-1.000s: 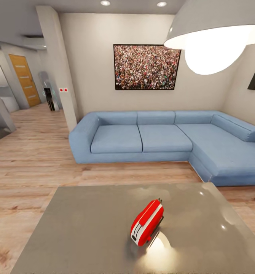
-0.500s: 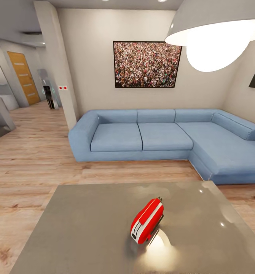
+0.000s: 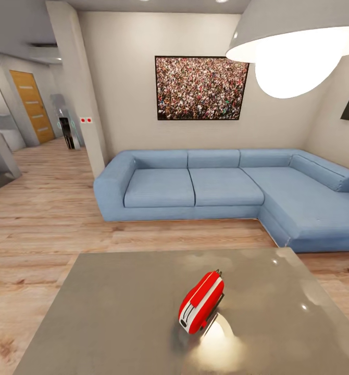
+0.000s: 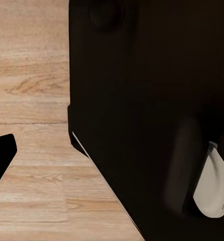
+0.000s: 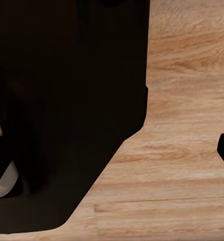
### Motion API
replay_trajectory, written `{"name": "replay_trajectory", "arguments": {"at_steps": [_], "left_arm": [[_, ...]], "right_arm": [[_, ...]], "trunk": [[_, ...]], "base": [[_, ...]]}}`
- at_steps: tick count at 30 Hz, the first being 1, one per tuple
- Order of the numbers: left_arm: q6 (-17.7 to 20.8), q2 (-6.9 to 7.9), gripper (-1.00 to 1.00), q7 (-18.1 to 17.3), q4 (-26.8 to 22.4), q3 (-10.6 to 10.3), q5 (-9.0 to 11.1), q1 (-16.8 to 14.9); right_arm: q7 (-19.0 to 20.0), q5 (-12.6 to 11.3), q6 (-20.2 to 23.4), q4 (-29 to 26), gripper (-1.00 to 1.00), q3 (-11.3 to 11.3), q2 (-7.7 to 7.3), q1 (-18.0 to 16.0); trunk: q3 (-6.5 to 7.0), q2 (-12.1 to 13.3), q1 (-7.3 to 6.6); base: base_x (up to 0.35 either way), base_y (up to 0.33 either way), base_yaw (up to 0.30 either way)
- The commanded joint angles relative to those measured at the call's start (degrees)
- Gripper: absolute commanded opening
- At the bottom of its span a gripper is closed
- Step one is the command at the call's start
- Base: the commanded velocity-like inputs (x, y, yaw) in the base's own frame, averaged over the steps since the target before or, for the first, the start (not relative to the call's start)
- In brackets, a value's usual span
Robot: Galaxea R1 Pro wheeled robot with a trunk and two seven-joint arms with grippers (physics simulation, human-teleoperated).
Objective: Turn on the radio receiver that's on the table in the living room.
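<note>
Head view: the red radio [image 3: 201,303], with a pale band along its side and a thin wire handle, lies tilted on the glossy grey table [image 3: 107,323], right of the table's centre and near its front half. A bright lamp reflection sits on the tabletop just beside the radio. No lettering or brand can be read on the radio. Beyond the table's far edge, across a strip of light wood floor [image 3: 44,208], stands a blue L-shaped sofa [image 3: 221,190]. Above it a framed crowd photo [image 3: 200,87] hangs on the beige wall. A white dome lamp [image 3: 294,41] hangs at upper right. At far left, a hallway with an orange-brown door [image 3: 33,107]; two small red marks on the pillar are too small to read.

Wrist views: both look down on wood planking beside a large dark body of the robot, with a white rounded part at its edge [image 4: 215,188]. The grippers' fingers are not clearly shown, so whether each is wide or closed cannot be told.
</note>
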Motion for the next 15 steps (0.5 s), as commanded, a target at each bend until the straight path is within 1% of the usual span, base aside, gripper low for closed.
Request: {"name": "replay_trajectory", "arguments": {"at_steps": [1, 15], "left_arm": [[0.0, 0.01, 1.00, 0.0, 0.0, 0.0, 0.0, 0.0], [0.0, 0.07, 1.00, 0.0, 0.0, 0.0, 0.0, 0.0]], "right_arm": [[0.0, 0.0, 0.0, 0.0, 1.00, 0.0, 0.01, 0.0], [0.0, 0.3, -0.2, 0.0, 1.00, 0.1, 0.12, 0.0]], "trunk": [[0.00, 0.0, 0.00], [0.00, 0.0, 0.00]], "base": [[0.000, 0.000, 0.000], [0.000, 0.000, 0.000]]}}
